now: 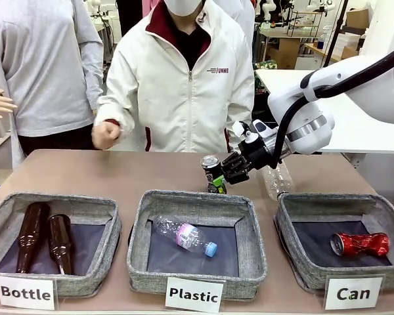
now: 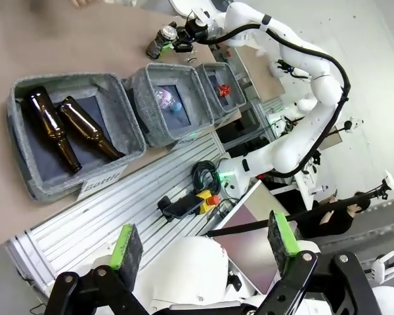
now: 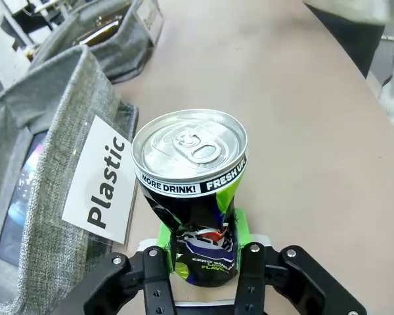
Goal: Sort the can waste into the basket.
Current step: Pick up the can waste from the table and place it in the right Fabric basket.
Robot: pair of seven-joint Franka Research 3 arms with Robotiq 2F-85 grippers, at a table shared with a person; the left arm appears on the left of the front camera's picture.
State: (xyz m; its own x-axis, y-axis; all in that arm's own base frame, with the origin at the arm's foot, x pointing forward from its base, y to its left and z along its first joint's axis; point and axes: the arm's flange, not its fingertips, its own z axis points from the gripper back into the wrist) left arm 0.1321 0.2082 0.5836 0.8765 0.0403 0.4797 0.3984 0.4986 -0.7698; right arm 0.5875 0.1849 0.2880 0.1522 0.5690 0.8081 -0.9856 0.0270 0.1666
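My right gripper [image 1: 224,176] is shut on the black can [image 1: 213,173], which has a silver top, just behind the far rim of the middle basket. In the right wrist view the black can [image 3: 192,197] stands upright between the green pads [image 3: 163,239] of the gripper [image 3: 200,243]. The red can [image 1: 360,244] lies on its side in the "Can" basket [image 1: 295,266] at the right. My left gripper [image 2: 207,246] is open and empty, high off the table's side. From there I see the red can [image 2: 224,90] in the far basket [image 2: 209,98].
The middle "Plastic" basket [image 1: 138,262] holds a clear plastic bottle [image 1: 184,236]. The left "Bottle" basket [image 1: 98,275] holds two brown glass bottles [image 1: 31,236]. Another clear bottle [image 1: 276,180] lies behind the "Can" basket. A person [image 1: 184,79] stands at the far side, fist [image 1: 105,134] over the table edge.
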